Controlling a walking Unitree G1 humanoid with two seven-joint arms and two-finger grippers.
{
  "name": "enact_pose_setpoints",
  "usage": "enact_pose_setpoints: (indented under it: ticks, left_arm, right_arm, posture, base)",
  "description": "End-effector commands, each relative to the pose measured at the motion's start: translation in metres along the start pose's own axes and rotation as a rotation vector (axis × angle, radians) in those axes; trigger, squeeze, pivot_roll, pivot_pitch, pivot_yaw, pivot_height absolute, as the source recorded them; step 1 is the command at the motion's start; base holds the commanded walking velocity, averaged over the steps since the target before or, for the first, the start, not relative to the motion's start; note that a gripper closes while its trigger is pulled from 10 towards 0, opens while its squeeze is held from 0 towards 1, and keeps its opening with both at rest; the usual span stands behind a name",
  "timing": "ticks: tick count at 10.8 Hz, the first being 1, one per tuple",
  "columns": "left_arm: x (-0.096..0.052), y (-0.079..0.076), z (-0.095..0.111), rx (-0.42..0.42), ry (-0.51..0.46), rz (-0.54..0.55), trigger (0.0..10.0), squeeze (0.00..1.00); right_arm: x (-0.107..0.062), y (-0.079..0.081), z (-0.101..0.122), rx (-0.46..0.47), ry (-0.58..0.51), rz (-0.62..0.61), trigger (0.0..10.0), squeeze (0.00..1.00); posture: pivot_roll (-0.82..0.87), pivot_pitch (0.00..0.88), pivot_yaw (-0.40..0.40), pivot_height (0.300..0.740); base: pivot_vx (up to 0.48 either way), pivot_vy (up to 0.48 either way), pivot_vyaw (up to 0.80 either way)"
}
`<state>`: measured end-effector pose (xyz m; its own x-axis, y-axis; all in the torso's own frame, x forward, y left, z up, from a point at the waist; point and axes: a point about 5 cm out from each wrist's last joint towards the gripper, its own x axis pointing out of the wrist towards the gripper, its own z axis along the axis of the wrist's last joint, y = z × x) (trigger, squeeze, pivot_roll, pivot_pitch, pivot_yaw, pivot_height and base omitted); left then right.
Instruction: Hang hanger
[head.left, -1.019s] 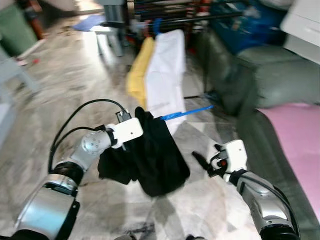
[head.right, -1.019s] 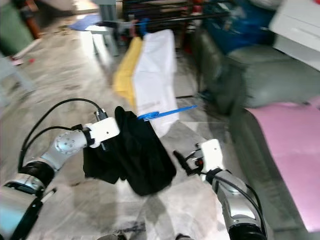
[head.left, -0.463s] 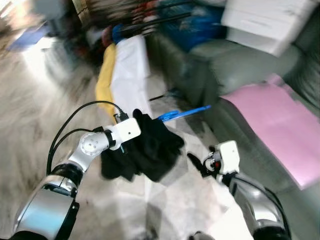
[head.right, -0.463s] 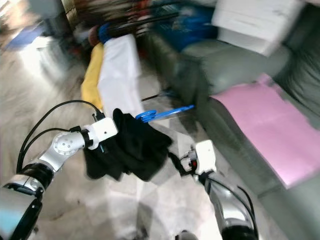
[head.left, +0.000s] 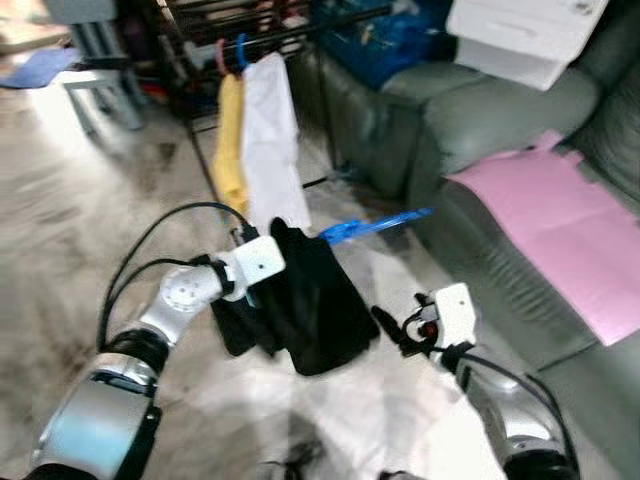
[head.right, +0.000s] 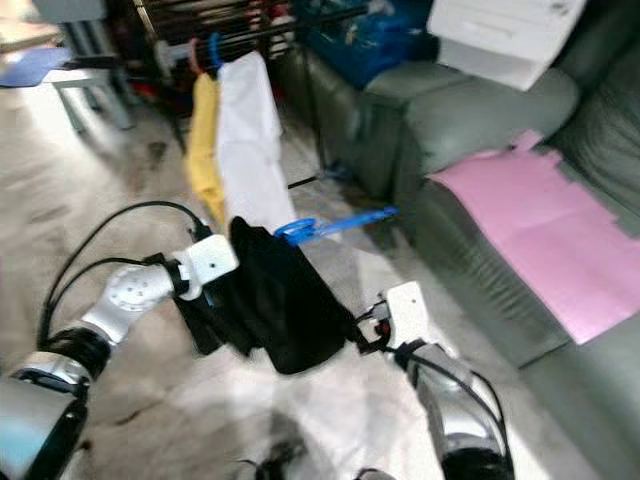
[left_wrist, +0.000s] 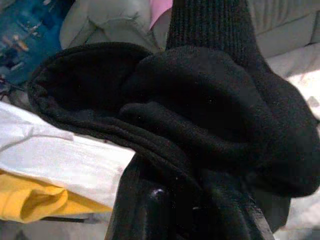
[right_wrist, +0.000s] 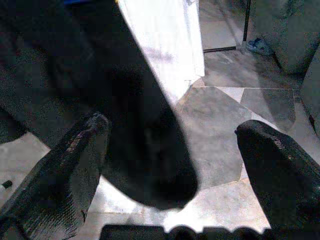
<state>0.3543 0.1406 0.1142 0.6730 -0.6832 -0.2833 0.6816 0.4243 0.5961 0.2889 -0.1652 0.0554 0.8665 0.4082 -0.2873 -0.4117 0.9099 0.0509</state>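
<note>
A blue hanger (head.left: 375, 225) carries a black garment (head.left: 315, 310) that drapes down in front of me over the floor. My left gripper (head.left: 272, 252) holds it up by its upper left corner, its fingers buried in the black cloth (left_wrist: 210, 115). My right gripper (head.left: 388, 325) stands open just right of the garment's lower edge, and its two fingers (right_wrist: 60, 170) frame the hem in the right wrist view. Ahead stands a dark clothes rack (head.left: 290, 30) with a white garment (head.left: 272, 140) and a yellow one (head.left: 232, 140) hanging on it.
A grey-green sofa (head.left: 500, 110) runs along the right, with a pink sheet (head.left: 560, 230) on its seat and a white box (head.left: 525, 35) on top. Blue bags (head.left: 375, 40) sit behind the rack. A grey stool (head.left: 95, 50) stands far left on the tiled floor.
The whole view has swung and sharpened as I moved, with the rack now ahead left. The black garment swung to the side and hangs straight again. Both arms keep their pose.
</note>
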Motion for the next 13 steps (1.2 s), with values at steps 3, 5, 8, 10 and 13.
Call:
enact_pose_setpoints:
  ticks: [3, 5, 8, 10, 13]
  left_arm:
    - [0.004, -0.001, 0.011, 0.014, -0.073, 0.003, 10.0, 0.00]
    - [0.004, 0.001, 0.019, 0.008, -0.132, -0.024, 10.0, 0.00]
    - [0.004, 0.005, 0.025, 0.001, -0.156, -0.017, 10.0, 0.00]
    - [0.006, 0.001, 0.028, -0.037, -0.180, -0.053, 10.0, 0.00]
    - [0.009, 0.000, 0.039, -0.038, -0.230, -0.125, 10.0, 0.00]
  right_arm:
    - [-0.007, -0.004, -0.012, 0.021, 0.044, -0.024, 10.0, 0.00]
    - [-0.011, -0.020, -0.014, 0.037, 0.055, -0.092, 10.0, 0.00]
    - [-0.007, -0.019, -0.011, 0.042, 0.049, -0.105, 10.0, 0.00]
    - [-0.010, -0.025, -0.018, 0.035, 0.085, -0.142, 10.0, 0.00]
    - [-0.007, -0.049, 0.000, 0.057, 0.006, -0.270, 10.0, 0.00]
  posture:
    - [-0.11, 0.123, 0.052, 0.740]
    - [-0.11, 0.126, 0.054, 0.740]
    - [-0.10, 0.126, 0.060, 0.740]
    - [-0.10, 0.133, 0.062, 0.740]
    - [-0.10, 0.135, 0.066, 0.740]
  base:
    - [0.000, 0.000, 0.00]
    - [0.000, 0.000, 0.00]
    - [0.000, 0.000, 0.00]
    - [0.000, 0.000, 0.00]
    - [0.000, 0.000, 0.00]
